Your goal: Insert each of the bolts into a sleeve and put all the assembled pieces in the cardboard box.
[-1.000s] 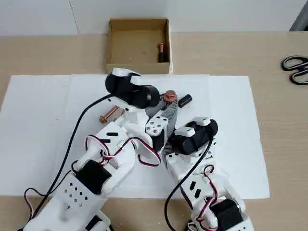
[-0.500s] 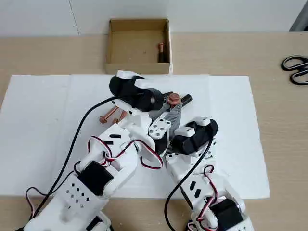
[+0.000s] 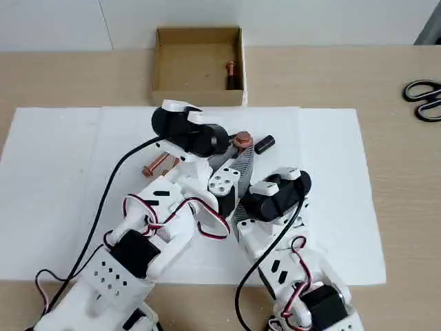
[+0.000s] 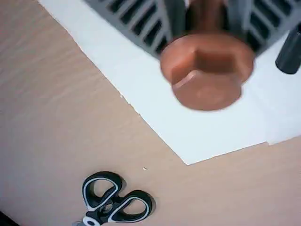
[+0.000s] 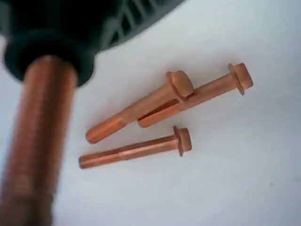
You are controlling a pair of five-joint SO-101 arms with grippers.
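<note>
In the high view the left gripper (image 3: 236, 142) is closed on the held bolt (image 3: 242, 140). The flanged head is turned upward, so the long axis is judged to run steeply down toward the paper sheet (image 3: 331, 200). The right gripper (image 3: 243, 155) is set in from the near side, ending just beneath that head. A loose sleeve (image 3: 265, 144) lies on the sheet just beside the bolt, on the side away from the left arm. The loose bolts (image 3: 160, 165) lie on the opposite side, by the left arm's wrist.

The cardboard box (image 3: 196, 98) stands past the sheet's far edge, with one assembled piece (image 3: 232, 74) against its right wall. The strip of sheet between the grippers and the box is unobstructed, and the left arm is judged the nearer to it. Scissors (image 3: 424, 98) lie well apart near the table's (image 3: 400, 172) right edge.

In the left wrist view ribbed fingers (image 4: 141, 21) are pinched on the shank directly under the held bolt's (image 4: 207, 75) head. The loose sleeve (image 4: 289, 52) is seen to one side, and the scissors (image 4: 117, 200) lie on bare table past the sheet's corner.

In the right wrist view the held bolt's (image 5: 40, 141) shank is seen entering the held sleeve (image 5: 33, 49), a dark collar seated against a ribbed jaw. The right gripper is judged to be clamped on that sleeve, though only one side of the grip is shown. Shank and bore appear in line, so a straight push along the bolt's axis is judged to be called for. Three loose bolts (image 5: 136, 147) lie on the sheet beyond, two touching and one just beside them.
</note>
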